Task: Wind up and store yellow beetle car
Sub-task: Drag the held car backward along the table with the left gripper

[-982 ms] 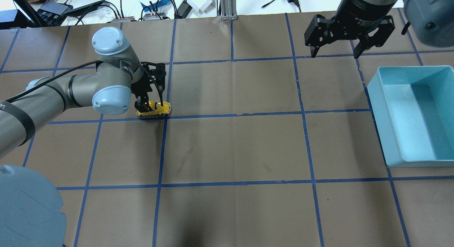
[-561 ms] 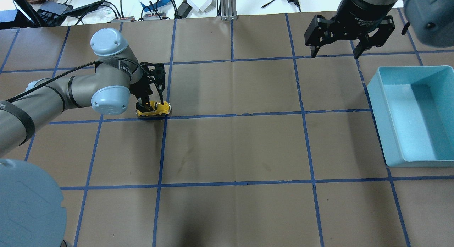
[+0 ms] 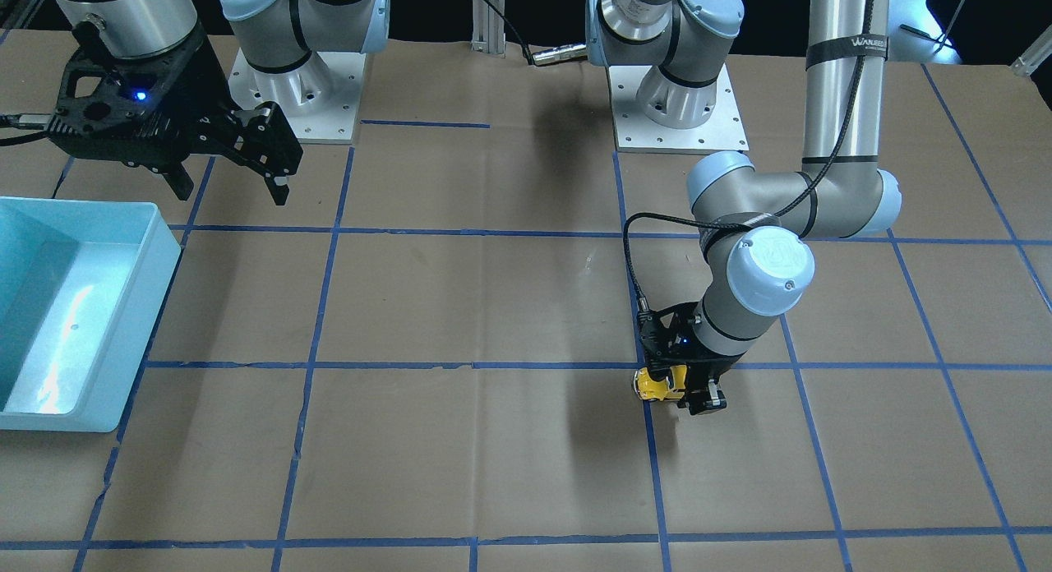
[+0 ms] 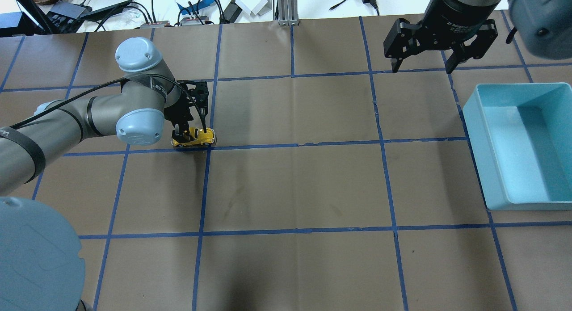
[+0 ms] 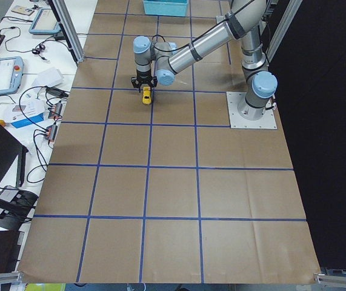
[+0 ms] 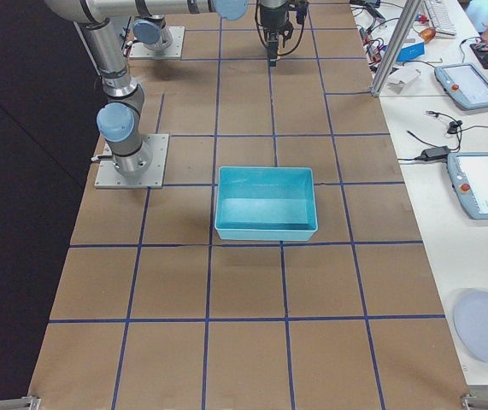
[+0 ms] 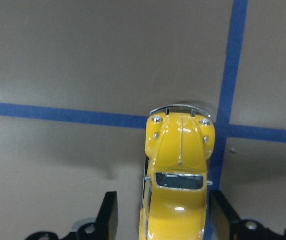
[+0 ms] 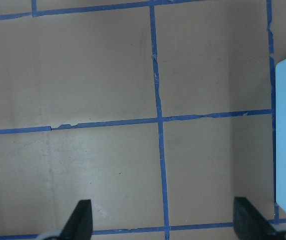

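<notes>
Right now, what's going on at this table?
The left arm is down over the yellow car, its jaws open on either side of it and not yet closed. The car sits on its wheels on the table, at a crossing of blue tape lines. The right arm hangs near the far edge with its jaws open and empty, beside the blue bin. Nothing is in the bin yet.
</notes>
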`<action>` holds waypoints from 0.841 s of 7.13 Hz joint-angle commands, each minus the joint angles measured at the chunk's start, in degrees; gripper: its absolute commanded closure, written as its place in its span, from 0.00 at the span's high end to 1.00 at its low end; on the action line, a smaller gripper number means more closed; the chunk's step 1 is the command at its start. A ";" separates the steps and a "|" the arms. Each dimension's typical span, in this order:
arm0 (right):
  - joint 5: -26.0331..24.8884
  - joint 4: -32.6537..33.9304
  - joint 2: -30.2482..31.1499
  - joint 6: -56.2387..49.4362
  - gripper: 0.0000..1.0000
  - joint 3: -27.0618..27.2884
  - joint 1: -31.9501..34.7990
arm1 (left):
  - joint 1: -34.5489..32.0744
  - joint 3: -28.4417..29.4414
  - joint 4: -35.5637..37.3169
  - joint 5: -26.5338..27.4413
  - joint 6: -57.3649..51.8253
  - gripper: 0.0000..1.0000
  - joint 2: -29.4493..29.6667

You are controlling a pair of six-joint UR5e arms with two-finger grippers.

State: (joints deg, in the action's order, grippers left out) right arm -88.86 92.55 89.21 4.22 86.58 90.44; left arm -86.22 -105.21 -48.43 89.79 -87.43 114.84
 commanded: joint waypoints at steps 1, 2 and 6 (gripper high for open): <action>0.09 0.00 0.00 0.09 1.00 -0.01 0.00 | 0.00 0.09 0.01 0.03 -0.11 0.36 0.04; -0.09 -0.09 0.08 0.00 1.00 0.43 0.00 | 0.00 0.26 0.01 0.30 -0.80 0.27 0.04; 0.09 0.09 -0.18 0.00 1.00 -0.01 -0.17 | 0.00 0.36 -2.70 -2.42 -0.89 0.21 -1.71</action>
State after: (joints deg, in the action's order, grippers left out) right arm -88.84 92.57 89.09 4.20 86.59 90.33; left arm -86.22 -104.49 -49.81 88.24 -87.92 113.90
